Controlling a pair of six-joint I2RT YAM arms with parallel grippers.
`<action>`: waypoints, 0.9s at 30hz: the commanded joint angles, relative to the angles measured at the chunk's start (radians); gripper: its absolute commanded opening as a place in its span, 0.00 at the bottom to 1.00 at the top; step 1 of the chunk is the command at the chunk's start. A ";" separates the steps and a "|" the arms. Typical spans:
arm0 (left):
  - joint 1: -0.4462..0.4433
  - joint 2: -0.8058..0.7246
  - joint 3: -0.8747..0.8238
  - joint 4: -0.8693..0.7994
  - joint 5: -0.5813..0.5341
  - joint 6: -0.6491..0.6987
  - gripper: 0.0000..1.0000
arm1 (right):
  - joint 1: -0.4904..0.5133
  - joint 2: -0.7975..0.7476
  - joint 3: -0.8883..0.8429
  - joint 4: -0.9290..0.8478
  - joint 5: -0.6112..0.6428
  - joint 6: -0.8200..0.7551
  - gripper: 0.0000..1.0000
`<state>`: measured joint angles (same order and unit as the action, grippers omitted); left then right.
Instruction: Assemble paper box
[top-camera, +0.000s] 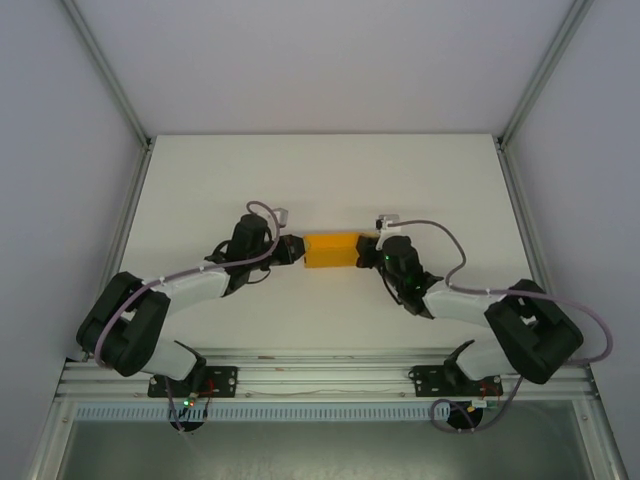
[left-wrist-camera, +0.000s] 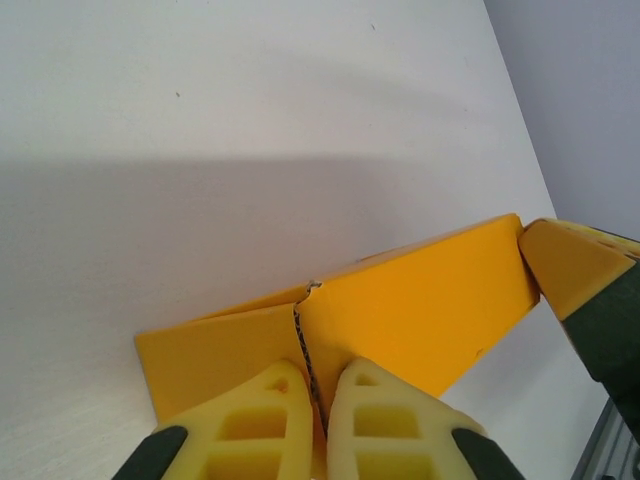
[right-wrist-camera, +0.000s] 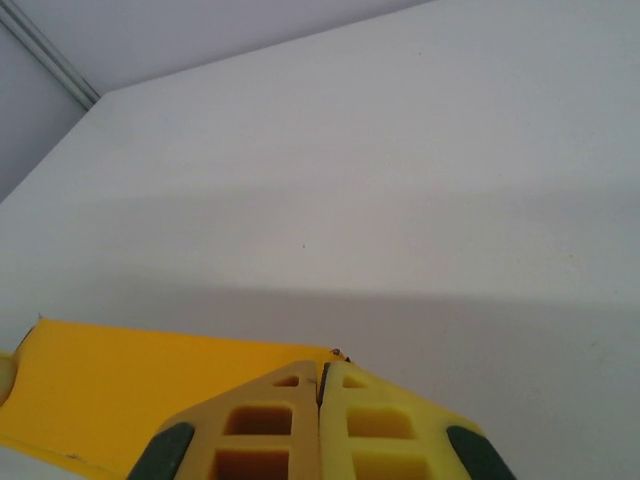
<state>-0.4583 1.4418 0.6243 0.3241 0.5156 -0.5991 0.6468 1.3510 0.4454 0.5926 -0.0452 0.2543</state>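
Note:
The paper box (top-camera: 330, 250) is a small low orange-yellow rectangular box in the middle of the white table, held between both arms. My left gripper (top-camera: 293, 250) is shut on the box's left end; in the left wrist view its yellow fingers (left-wrist-camera: 258, 425) pinch a card edge of the box (left-wrist-camera: 420, 310). My right gripper (top-camera: 367, 251) is shut on the box's right end; in the right wrist view its fingers (right-wrist-camera: 375, 420) press together over the box's (right-wrist-camera: 120, 385) corner. The right gripper's tip (left-wrist-camera: 575, 262) shows at the box's far end in the left wrist view.
The white table (top-camera: 330, 170) is walled by grey panels with aluminium posts (top-camera: 110, 80) at the back corners. A metal rail (top-camera: 330, 375) carrying both arm bases runs along the near edge. Cables loop over each arm.

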 joint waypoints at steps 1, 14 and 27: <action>-0.016 0.022 0.044 -0.254 -0.064 0.059 0.18 | 0.012 -0.044 0.014 -0.378 -0.037 -0.001 0.07; -0.014 -0.071 0.401 -0.560 -0.383 0.185 1.00 | -0.008 -0.057 0.439 -0.676 -0.007 -0.161 0.70; 0.093 -0.090 0.369 -0.634 -0.473 0.181 1.00 | -0.013 0.180 0.798 -1.231 -0.445 -1.151 1.00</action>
<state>-0.3824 1.3911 1.0401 -0.2619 0.0837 -0.4175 0.6338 1.4750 1.1839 -0.4385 -0.4385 -0.6250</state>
